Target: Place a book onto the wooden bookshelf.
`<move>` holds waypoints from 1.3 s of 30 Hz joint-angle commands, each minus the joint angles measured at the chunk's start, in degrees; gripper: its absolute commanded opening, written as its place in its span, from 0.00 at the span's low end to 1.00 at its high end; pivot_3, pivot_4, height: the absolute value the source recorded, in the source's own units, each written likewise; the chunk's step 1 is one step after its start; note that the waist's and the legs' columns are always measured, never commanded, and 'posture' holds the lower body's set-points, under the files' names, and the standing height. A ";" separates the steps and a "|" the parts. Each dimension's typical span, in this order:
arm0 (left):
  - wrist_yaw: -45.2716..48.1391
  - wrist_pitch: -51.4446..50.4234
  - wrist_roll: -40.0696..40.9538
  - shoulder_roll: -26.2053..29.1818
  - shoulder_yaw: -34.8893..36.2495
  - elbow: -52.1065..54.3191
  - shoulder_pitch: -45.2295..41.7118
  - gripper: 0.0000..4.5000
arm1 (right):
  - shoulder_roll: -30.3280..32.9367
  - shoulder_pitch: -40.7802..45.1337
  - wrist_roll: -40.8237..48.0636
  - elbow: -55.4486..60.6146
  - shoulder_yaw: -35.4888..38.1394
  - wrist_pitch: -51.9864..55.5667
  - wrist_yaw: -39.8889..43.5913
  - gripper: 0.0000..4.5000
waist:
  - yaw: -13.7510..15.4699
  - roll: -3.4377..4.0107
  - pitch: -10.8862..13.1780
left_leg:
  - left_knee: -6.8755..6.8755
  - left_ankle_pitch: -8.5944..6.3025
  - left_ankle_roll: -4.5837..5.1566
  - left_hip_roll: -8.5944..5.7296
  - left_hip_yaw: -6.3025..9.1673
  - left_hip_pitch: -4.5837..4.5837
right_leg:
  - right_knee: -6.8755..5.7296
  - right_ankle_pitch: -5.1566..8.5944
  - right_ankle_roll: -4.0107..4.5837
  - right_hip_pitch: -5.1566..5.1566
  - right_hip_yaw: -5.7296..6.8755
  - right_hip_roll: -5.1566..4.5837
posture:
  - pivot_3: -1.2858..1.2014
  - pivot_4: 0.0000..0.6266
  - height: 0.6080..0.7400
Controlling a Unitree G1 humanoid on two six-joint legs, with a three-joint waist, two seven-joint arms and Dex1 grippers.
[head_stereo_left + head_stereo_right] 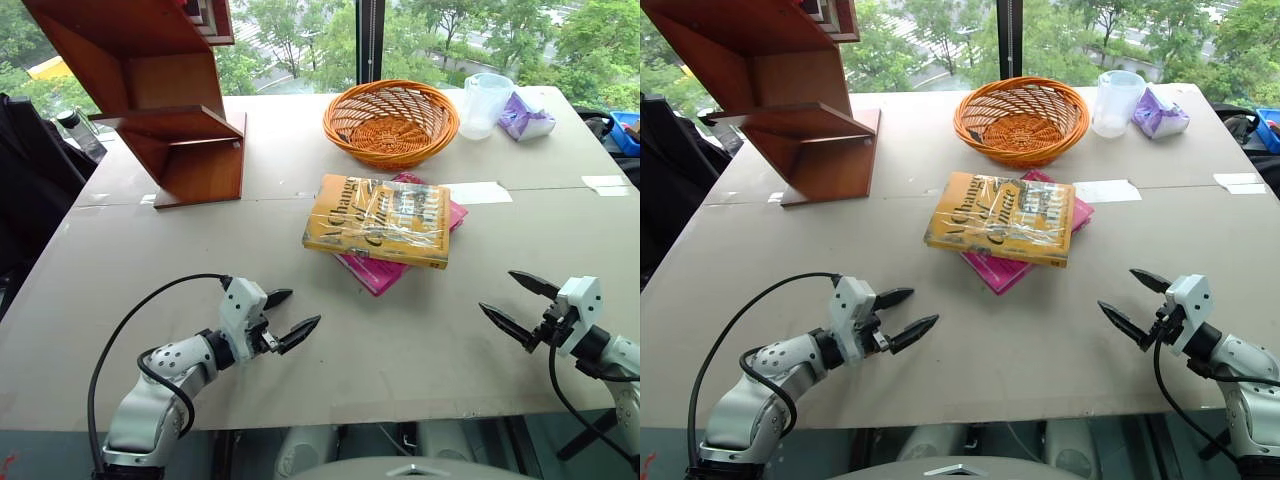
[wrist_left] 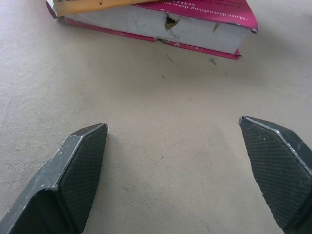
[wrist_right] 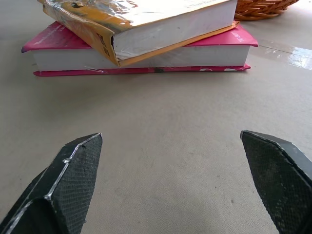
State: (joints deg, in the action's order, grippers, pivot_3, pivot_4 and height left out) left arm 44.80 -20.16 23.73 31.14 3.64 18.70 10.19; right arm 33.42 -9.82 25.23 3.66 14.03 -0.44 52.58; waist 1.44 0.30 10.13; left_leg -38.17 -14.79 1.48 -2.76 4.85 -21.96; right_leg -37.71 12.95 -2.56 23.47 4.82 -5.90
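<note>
Faintly, cursive "Changes" on the book [image 1: 378, 219] cover

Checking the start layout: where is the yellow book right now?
In the head views, the yellow book lies mid-table atop the pink book, just before the wicker basket.

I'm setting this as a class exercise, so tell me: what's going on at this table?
Nothing is being handled yet. The yellow book lies on top of a pink book mid-table. The left gripper and right gripper hover near the table's front edge, jaws open and empty, both angled toward the books. The wooden bookshelf stands at the far left, beside an orange basket.
</note>
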 commanded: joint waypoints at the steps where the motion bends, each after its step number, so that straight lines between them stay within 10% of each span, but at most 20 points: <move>1: -0.28 0.86 -0.26 0.18 0.75 -0.61 -0.23 0.99 | 1.34 0.39 -1.04 0.28 1.33 -0.16 -0.84 1.00 | 0.00 0.00 0.00 | 0.00 0.00 0.00 0.00 0.00 0.00 | 0.00 0.00 0.00 0.01 0.00 0.00 | 0.52 0.24 1.00; 15: 7.16 6.15 1.81 4.70 3.38 -1.65 -3.66 0.99 | 0.21 5.87 -2.14 -0.44 2.14 2.28 -8.36 1.00 | -0.07 -0.26 0.29 | 0.03 0.00 0.00 0.01 -0.02 -0.15 | 0.05 -0.01 0.02 0.19 -0.02 0.04 | 0.52 0.24 1.00; 25: 15.17 2.26 7.18 11.45 5.55 -1.49 -12.31 1.00 | 1.03 17.62 -0.89 -1.55 -0.46 13.35 -10.61 0.02 | -0.75 -0.27 0.48 | 0.02 -0.14 0.25 -0.02 -0.16 -0.48 | 0.68 -0.44 0.23 0.29 -0.15 0.45 | 0.52 0.24 1.00; 39: 14.37 2.88 6.47 11.18 7.37 -1.52 -11.81 1.00 | -1.25 26.17 -1.51 2.44 -13.42 22.92 -5.03 0.02 | -0.76 -0.30 0.55 | 0.01 -0.22 0.38 0.00 -0.39 -0.65 | 0.94 -0.62 0.47 0.41 -0.43 0.50 | 0.52 0.24 1.00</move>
State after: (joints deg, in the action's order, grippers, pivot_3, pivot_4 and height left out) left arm 59.53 -18.21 29.51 42.16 8.95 16.28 -1.81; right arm 32.46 15.11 22.87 3.35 1.05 22.17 46.82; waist 0.69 0.00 10.68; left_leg -38.16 -15.01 1.85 -2.76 4.46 -22.61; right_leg -36.77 12.33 -2.09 23.91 4.37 -5.39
